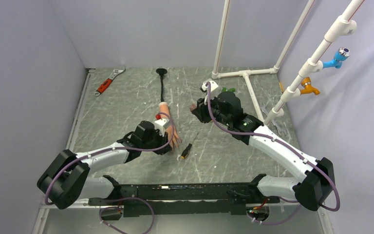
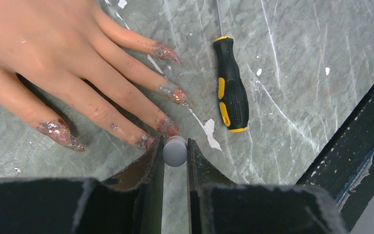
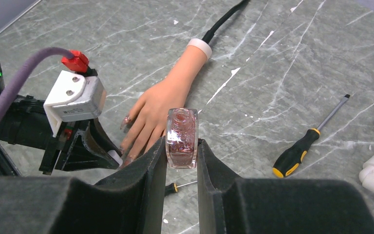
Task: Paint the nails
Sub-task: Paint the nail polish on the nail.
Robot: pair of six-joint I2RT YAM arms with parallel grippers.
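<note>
Nothing legible is reaching you in any view. The screwdriver handle [image 2: 230, 85], the grey cap [image 2: 175, 150] and the polish bottle [image 3: 181, 138] are showing you no readable lettering. Any marking on the white camera housing [image 3: 73, 102] is coming through too small to read.

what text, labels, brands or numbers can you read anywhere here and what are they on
None can be read in any view.
Polish bottle in the right hand: clear glass, no label showing.
Grey cap in the left hand: blank.
Screwdriver handle: black and yellow, no brand visible.
Red-handled wrench: too small to tell.
</note>
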